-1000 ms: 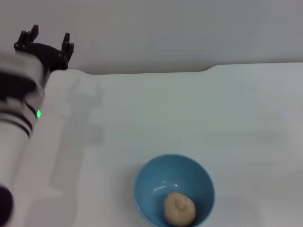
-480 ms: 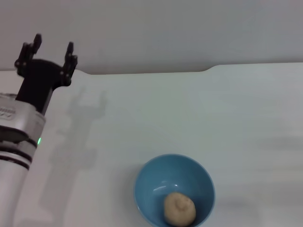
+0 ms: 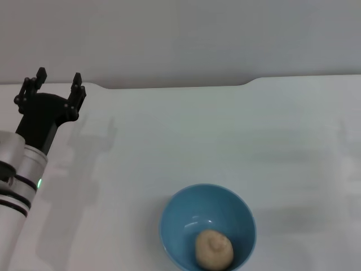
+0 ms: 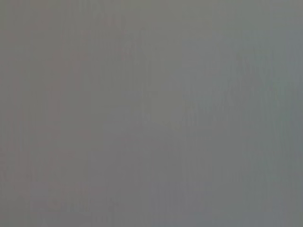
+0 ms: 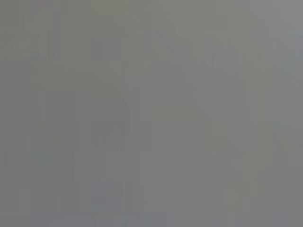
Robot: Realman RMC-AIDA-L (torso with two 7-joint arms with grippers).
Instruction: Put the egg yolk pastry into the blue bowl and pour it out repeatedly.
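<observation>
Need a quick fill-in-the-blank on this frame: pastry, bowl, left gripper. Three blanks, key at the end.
1. The egg yolk pastry lies inside the ____ bowl.
2. The left gripper holds ____ between its open fingers.
3. The left gripper is near the table's far ____ corner, away from the bowl.

Missing words: blue; nothing; left
</observation>
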